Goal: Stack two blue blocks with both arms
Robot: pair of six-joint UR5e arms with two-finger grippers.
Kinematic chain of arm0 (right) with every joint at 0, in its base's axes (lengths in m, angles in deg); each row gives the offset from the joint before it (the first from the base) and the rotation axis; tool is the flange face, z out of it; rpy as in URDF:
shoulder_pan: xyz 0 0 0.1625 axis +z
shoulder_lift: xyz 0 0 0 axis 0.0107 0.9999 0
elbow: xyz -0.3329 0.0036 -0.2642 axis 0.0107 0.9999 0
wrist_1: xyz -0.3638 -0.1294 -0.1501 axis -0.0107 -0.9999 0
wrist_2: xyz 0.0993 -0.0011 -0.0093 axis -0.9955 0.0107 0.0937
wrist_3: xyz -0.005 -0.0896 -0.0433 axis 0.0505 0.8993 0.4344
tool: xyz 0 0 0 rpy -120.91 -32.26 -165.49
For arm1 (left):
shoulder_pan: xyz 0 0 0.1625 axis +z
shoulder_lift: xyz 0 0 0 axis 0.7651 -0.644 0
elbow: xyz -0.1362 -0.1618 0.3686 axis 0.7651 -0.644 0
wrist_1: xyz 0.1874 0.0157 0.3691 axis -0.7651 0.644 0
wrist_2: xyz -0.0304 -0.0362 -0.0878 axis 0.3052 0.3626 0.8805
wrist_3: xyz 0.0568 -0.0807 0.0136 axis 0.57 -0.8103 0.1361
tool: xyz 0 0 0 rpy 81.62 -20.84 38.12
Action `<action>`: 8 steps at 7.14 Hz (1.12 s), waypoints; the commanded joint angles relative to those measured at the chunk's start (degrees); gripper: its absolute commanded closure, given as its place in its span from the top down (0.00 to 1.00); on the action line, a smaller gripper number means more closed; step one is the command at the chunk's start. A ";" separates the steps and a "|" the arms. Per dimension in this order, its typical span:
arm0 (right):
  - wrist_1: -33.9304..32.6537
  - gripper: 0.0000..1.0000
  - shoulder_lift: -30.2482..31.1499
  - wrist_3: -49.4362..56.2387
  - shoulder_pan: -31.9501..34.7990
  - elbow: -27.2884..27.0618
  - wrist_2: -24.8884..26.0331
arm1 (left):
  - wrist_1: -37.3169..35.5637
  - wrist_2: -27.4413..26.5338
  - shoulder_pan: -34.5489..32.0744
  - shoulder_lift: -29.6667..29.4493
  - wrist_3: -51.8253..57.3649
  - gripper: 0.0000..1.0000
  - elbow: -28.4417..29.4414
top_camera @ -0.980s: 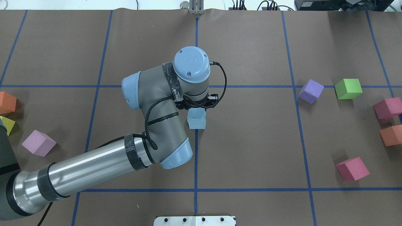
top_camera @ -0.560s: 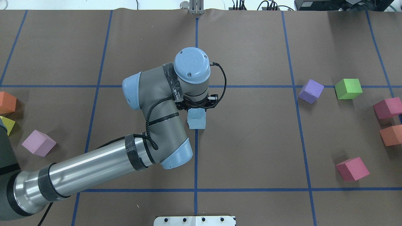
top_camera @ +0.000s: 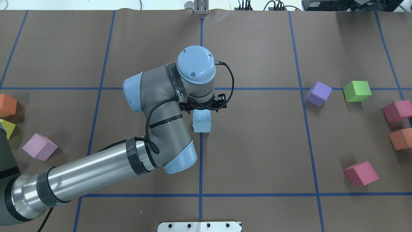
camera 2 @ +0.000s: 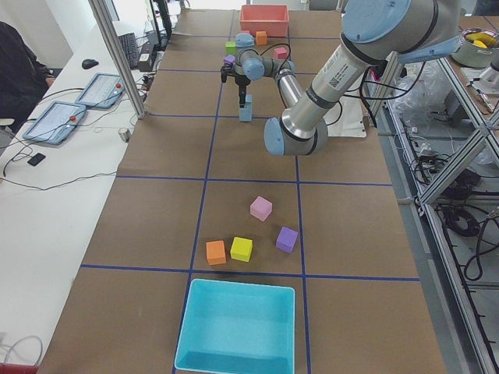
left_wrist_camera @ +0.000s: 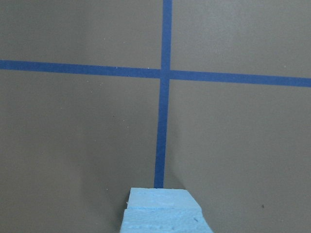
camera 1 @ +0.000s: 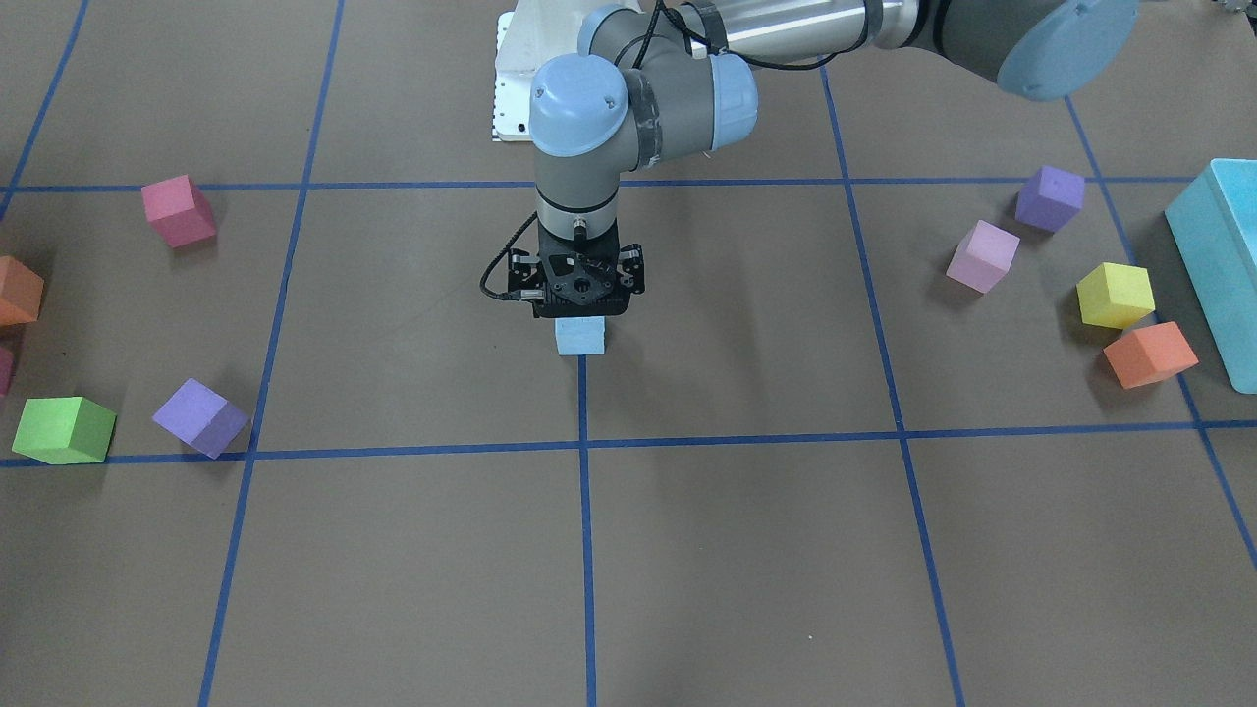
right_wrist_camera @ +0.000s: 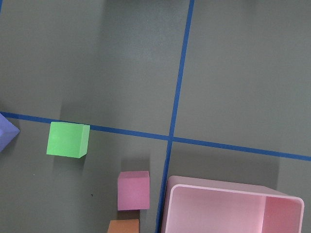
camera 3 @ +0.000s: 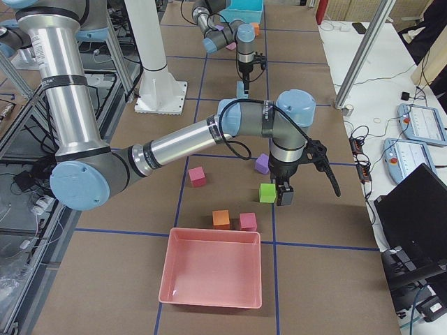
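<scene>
Two bins: a turquoise bin is set at the left end of the counter, and a pink bin at its right end.
Inside the turquoise bin: only its own bare floor is seen.
Inside the pink bin: only its own bare floor is seen. In the right wrist view part of this bin is cut off by the picture's edge.
Blue blocks: the two blue blocks are seen in both side views as one tall post, one on top of the other. The post is stood on the blue tape line in the middle of the counter.
Left pincer: it is held right over the post and pointed down. It is open.
Right pincer: it is seen only small, from the side, near a green cube. Its grip cannot be told.
Hidden: in the front view the top block is covered by the left pincer, and only the lower one is seen.
Cut off: in the left wrist view only a bit of blue top with one step line is seen. A yellow cube is partly covered by the left arm.
</scene>
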 commanded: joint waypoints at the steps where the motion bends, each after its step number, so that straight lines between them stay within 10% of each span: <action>1: 0.03 1.00 0.03 0.03 0.00 0.08 -0.07 | -2.95 7.82 -7.92 2.58 5.01 0.98 -5.53; 8: 0.29 1.00 0.82 -0.49 -0.09 0.52 -0.77 | -6.84 26.43 -46.70 34.11 70.99 0.98 -12.16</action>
